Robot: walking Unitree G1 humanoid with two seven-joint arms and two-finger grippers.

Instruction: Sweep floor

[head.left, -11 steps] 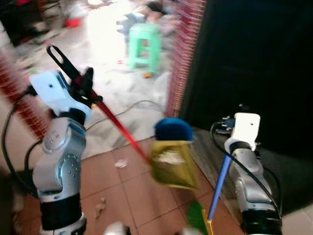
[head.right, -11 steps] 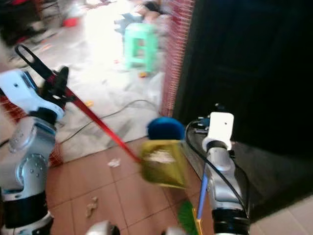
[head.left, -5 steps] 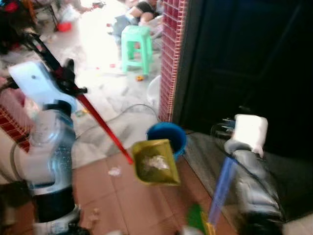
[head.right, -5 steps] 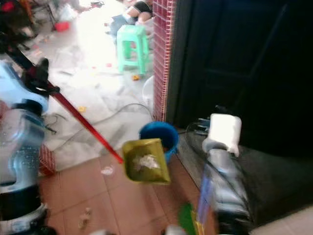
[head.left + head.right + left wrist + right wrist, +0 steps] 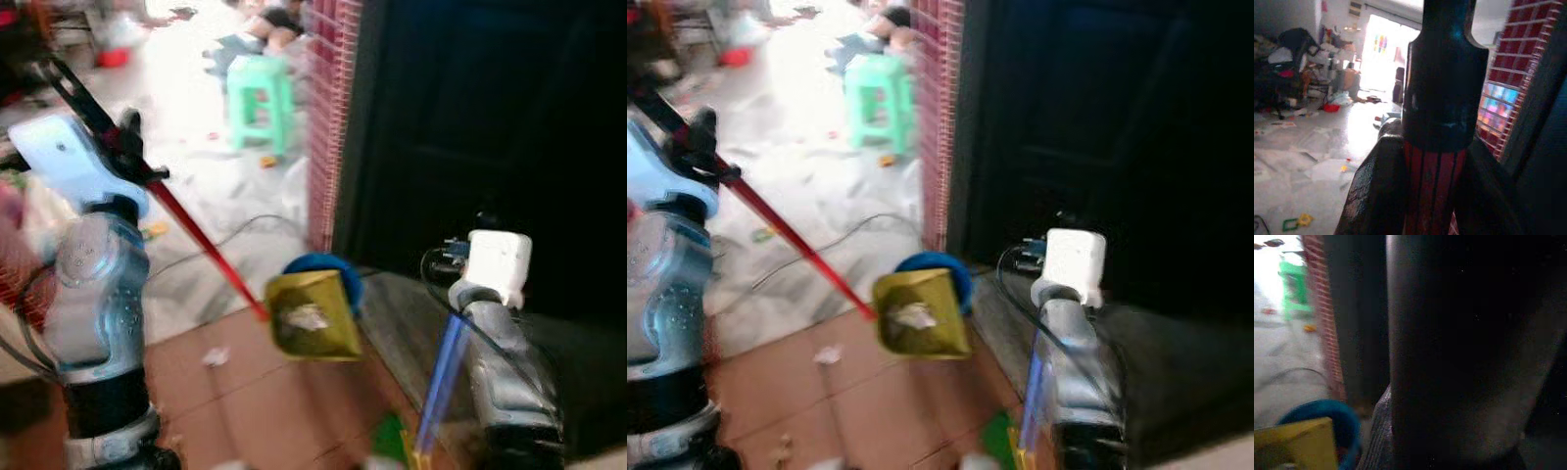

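- Now my yellow dustpan (image 5: 312, 315), carrying debris, sits closer over the blue bucket (image 5: 345, 279).
- Left end effector (image 5: 132, 162) grips its red handle (image 5: 206, 250).
- Right end effector's state: gripping the blue broom handle.

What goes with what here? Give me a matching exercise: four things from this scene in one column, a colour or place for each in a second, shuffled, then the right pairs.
Things:
1. dustpan
2. bucket
3. plastic stool
4. broom handle

Descriptions:
A. pale green, standing far back on the bright floor
B. blue and round, on the floor right behind the pan
C. blue and slanted, beside the right arm
D. yellow, with white scraps in it, at the end of a red handle held by the left gripper

Pairs: 1-D, 2-B, 3-A, 4-C
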